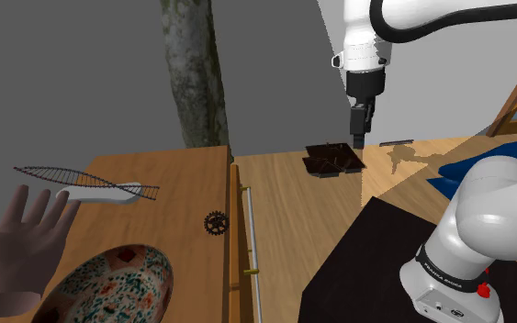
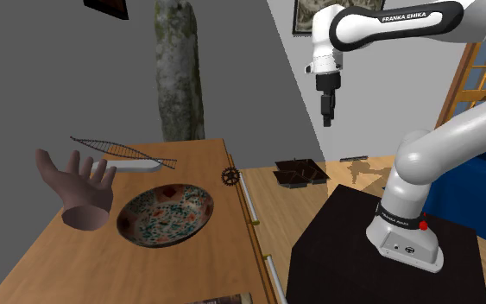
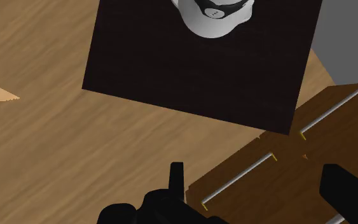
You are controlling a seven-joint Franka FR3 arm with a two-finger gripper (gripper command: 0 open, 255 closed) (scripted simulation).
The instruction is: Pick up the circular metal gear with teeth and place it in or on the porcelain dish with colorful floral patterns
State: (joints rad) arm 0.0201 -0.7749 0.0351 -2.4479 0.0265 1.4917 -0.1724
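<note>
Lying flat on the brown wooden cabinet top (image 1: 188,171), the small dark circular toothed gear (image 1: 216,222) sits near the top's edge, close to but apart from the round shallow dish with speckled floral pattern (image 1: 109,284). The all-black two-finger gripper (image 1: 359,139) hangs high, well apart from the gear, jaws spread wide on nothing. Judgement: gear probably stiff, thin, light, not fragile; pinch across its diameter from above, pads against the teeth, tips almost down on the wood.

"franka emika" stands on the arm's upper link (image 2: 405,17) and on its black base band (image 1: 451,276).
</note>
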